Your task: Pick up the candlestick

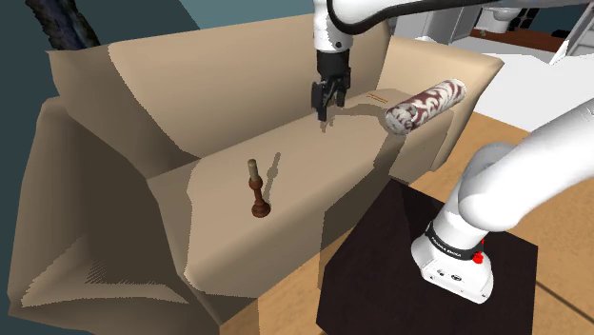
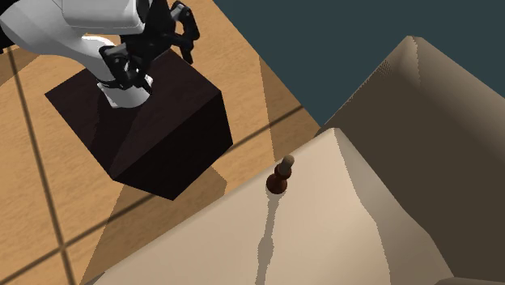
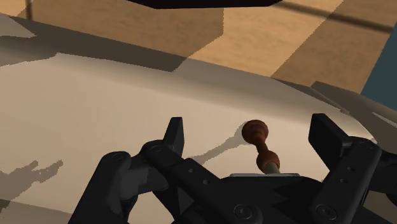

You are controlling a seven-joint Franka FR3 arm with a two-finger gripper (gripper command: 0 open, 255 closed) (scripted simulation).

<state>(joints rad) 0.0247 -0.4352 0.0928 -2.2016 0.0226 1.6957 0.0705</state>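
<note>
One upright candlestick [image 1: 257, 193] stands well apart from the hand [image 1: 325, 110].

Small dark brown candlestick [image 1: 257, 193] of turned wood, with a round flared foot, a bulbed stem and a paler, greyish-tan upper part. Stands upright and free on the flat seat of a beige sofa [image 1: 314, 152], nearer the seat's front edge than the backrest. Casts a thin shadow across the cushion. From the second exterior view, seen from above [image 2: 279, 176], foot dark and round, top lighter. In the wrist view [image 3: 259, 145], shows its reddish-brown foot, narrow neck and grey tip, resting on the pale cushion.
</note>
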